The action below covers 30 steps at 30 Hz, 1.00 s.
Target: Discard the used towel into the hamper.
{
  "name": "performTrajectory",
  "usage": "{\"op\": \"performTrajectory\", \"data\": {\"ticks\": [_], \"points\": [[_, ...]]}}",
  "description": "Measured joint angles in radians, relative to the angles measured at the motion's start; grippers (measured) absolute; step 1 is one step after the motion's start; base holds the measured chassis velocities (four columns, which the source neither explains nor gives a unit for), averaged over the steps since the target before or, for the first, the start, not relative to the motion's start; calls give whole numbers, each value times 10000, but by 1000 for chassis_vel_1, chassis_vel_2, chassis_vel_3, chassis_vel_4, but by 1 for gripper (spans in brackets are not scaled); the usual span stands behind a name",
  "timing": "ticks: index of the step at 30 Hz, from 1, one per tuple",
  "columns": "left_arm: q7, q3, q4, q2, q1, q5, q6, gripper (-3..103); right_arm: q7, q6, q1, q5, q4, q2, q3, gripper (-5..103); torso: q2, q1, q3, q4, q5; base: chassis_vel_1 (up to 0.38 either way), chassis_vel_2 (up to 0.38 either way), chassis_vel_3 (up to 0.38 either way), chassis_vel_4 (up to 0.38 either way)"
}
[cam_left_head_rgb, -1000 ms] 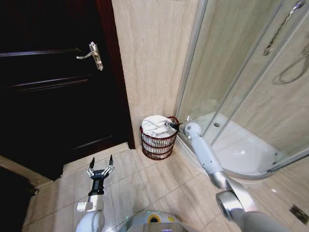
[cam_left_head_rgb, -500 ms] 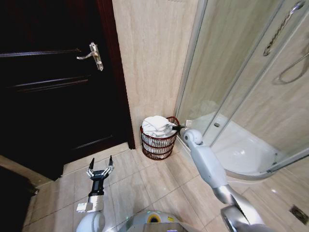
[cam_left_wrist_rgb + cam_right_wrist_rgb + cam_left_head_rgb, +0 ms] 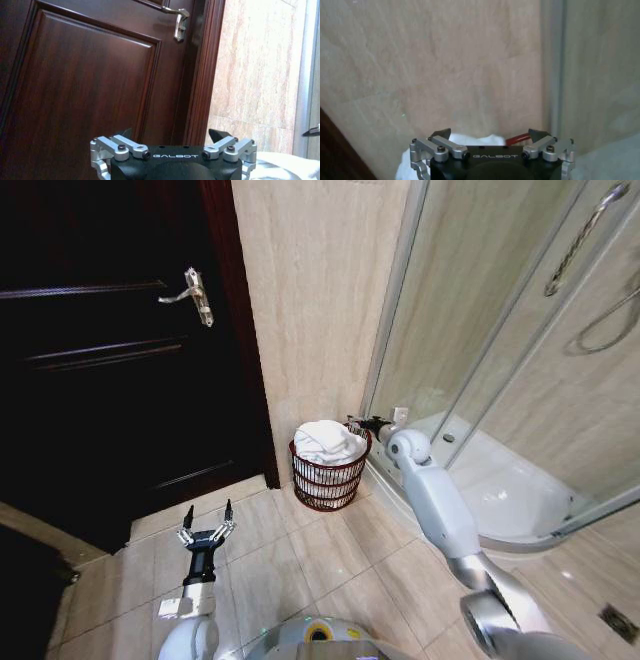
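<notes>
Two grippers empty, both spread open. Right gripper (image 3: 362, 423) hangs just beside the round reddish-brown wire hamper (image 3: 327, 472), above its far rim; white crumpled towel (image 3: 326, 440) sits heaped inside. Left gripper (image 3: 206, 527) is parked low over the floor, well apart.

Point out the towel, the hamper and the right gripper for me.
towel (image 3: 326, 440), head view, top of the white heap.
hamper (image 3: 328, 478), head view, front of the wire wall.
right gripper (image 3: 358, 423), head view, between its open fingertips, beside the hamper's rim.

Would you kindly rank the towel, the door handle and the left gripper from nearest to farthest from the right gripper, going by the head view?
From the right gripper:
1. Towel, just beside it, heaped in the hamper.
2. Left gripper, low over the floor tiles.
3. Door handle, high on the dark door.
</notes>
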Motion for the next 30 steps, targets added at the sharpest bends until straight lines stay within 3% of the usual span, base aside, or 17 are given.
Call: {"op": "performTrajectory", "data": {"ticks": [3,9,15,23,30], "points": [[-6,-24,44,3,9,-1,0,100,-744,294,339,-174,-1552,371,-42,100,1,2,3,-1,0,0,0,0,0],[-11,-52,59,97,14,-12,5,100,-1239,389,480,-368,-2665,624,16,100,3,3,3,-3,0,0,0,0,0],[-18,-16,131,136,-31,-14,8,100,-714,-1,306,-219,-3185,723,76,100,8,2,3,-3,-2,0,0,0,0],[-9,-35,121,195,8,-33,0,100,-638,-284,190,-233,-3753,817,254,100,14,1,1,-6,-8,0,0,0,0],[-8,-55,111,222,44,-60,-50,100,-435,508,-18,-666,-2797,701,151,100,10,7,12,-1,4,0,0,0,0]]}}
